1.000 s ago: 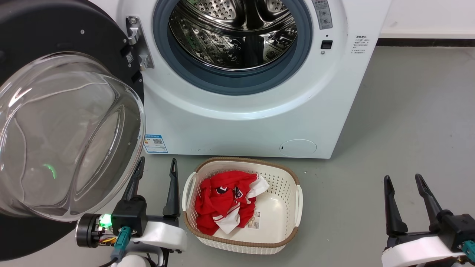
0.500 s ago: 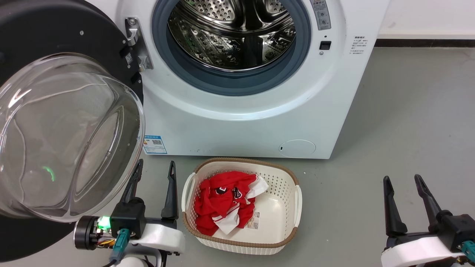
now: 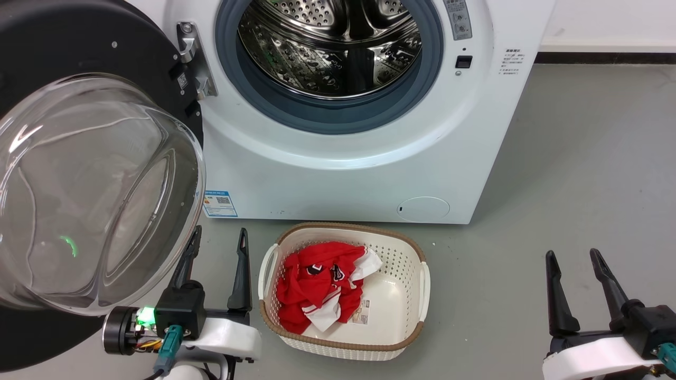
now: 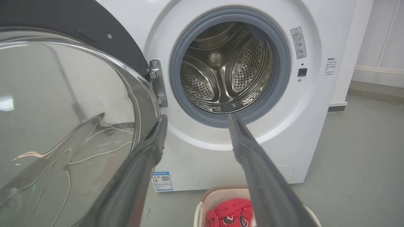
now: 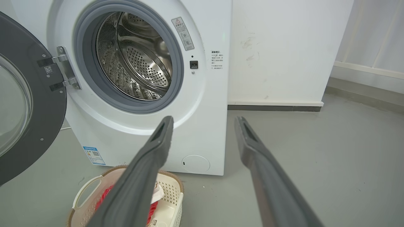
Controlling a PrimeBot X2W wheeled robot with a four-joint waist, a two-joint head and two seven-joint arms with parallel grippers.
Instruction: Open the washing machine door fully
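Note:
The washing machine door (image 3: 90, 190) stands swung wide to the left on its hinge (image 3: 193, 58), black rim around a bulging clear glass bowl. It also shows in the left wrist view (image 4: 63, 126) and right wrist view (image 5: 28, 104). The steel drum (image 3: 330, 45) of the white washer (image 3: 359, 158) lies exposed. My left gripper (image 3: 219, 237) is open, held above the floor just right of the glass bowl, holding nothing. My right gripper (image 3: 573, 256) is open at the lower right, away from the washer, empty.
A white basket (image 3: 401, 316) with a brown rim holds red and white clothes (image 3: 317, 285) on the grey floor in front of the washer, between my grippers. A white wall with a dark baseboard (image 5: 274, 107) stands right of the washer.
The head view has shifted slightly. My left gripper has drifted a little left and down; the door and right gripper look unchanged.

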